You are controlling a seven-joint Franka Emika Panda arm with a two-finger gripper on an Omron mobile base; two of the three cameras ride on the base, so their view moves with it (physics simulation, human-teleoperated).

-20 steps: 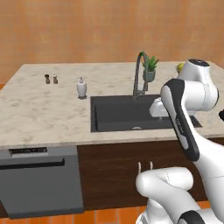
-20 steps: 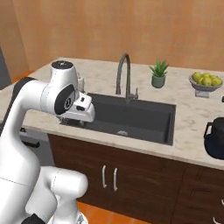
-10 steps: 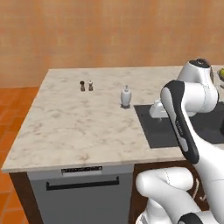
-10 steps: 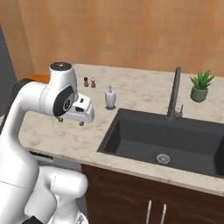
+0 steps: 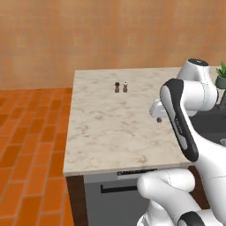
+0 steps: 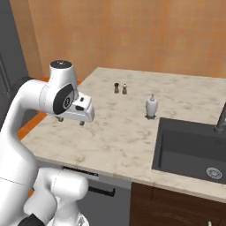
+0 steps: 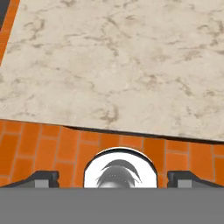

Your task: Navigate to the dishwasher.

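The dishwasher (image 5: 112, 194) is tucked under the marble counter (image 5: 110, 132), right in front of the base (handle bar peeking out beside the robot's body), so the drive looks pretty much done, maybe some final lining up left. The gripper (image 6: 70, 121) is held over the counter, spread wide with nothing gripped

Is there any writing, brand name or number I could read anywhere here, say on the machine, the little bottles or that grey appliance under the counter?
No readable text anywhere.
Dishwasher: the black strip along its top carries faint light marks, too small and blurred to read.
Soap bottle: plain, no label visible.
Two small shakers: no markings visible.
Robot arm: faint lettering on its black panel, too small and blurred to read.
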